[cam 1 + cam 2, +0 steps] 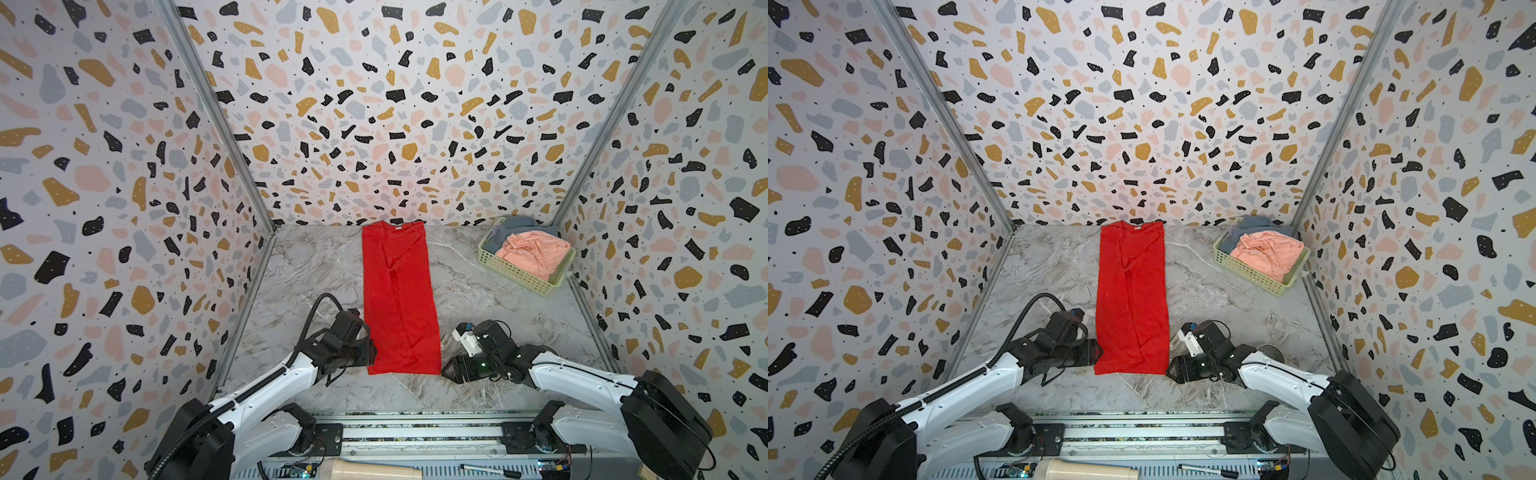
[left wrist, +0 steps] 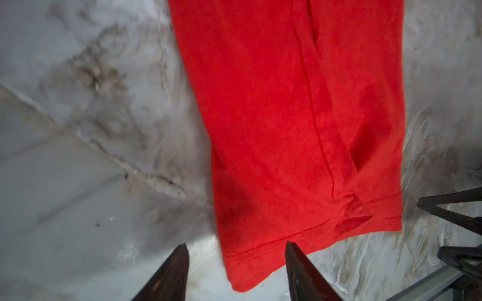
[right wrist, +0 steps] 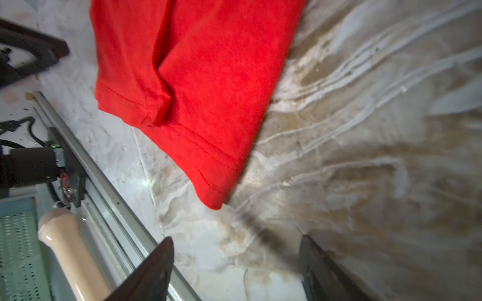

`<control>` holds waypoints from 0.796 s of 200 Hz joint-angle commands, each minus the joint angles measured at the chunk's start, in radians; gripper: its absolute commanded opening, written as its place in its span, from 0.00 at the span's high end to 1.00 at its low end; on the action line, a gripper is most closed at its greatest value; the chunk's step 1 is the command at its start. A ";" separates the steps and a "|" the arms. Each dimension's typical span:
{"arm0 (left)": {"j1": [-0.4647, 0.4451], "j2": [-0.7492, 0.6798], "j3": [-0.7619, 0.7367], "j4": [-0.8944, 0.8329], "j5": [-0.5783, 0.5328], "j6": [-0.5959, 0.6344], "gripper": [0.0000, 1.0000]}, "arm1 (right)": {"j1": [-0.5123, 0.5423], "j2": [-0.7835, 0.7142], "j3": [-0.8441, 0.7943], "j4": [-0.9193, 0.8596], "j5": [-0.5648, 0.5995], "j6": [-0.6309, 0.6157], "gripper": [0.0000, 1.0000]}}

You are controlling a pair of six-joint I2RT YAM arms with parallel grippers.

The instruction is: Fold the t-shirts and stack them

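**T-shirts, three.**
1. Red t-shirt (image 1: 399, 299), one. It lies flat on the marble-pattern worktop (image 1: 299, 291), folded into a long narrow strip down the middle. Its neck is at the far edge and its hem points to the near edge. A lengthwise crease runs down it, and the hem shows double stitching in the wrist views. A small white neck label (image 1: 398, 228) is too small to read.
2. Salmon-pink t-shirt (image 1: 532, 249), one, crumpled and on top inside the basket.
3. Grey-blue t-shirt (image 1: 515, 224), one, bunched under and behind the pink one in the same basket.

**Basket, one.** The pale green lattice plastic basket (image 1: 511, 272) sits at the far right corner of the worktop, well apart from the red shirt.

**Hands, two.**
- Left hand (image 1: 371, 352) is low at the near left corner of the red hem. Its jaws are spread wide, and in the left wrist view the corner of the cloth lies between them, unclamped.
- Right hand (image 1: 446, 372) is just beside the near right corner of the hem. Its jaws are wide over bare worktop, with nothing held.

**Sundries along the near rail.**
- Cream plastic cylinder (image 1: 374, 469), one.
- Black marker pen (image 1: 490, 470), one; no lettering can be read on it.
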 commanded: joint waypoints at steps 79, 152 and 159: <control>-0.077 0.023 -0.175 0.267 0.068 -0.154 0.66 | -0.016 0.248 0.001 0.244 -0.159 0.026 0.50; -0.089 -0.120 -0.192 0.178 0.051 -0.170 1.00 | 0.011 0.221 0.031 0.183 -0.113 0.009 1.00; -0.104 -0.148 -0.190 0.140 0.045 -0.169 1.00 | 0.022 0.189 0.030 0.149 -0.100 0.013 1.00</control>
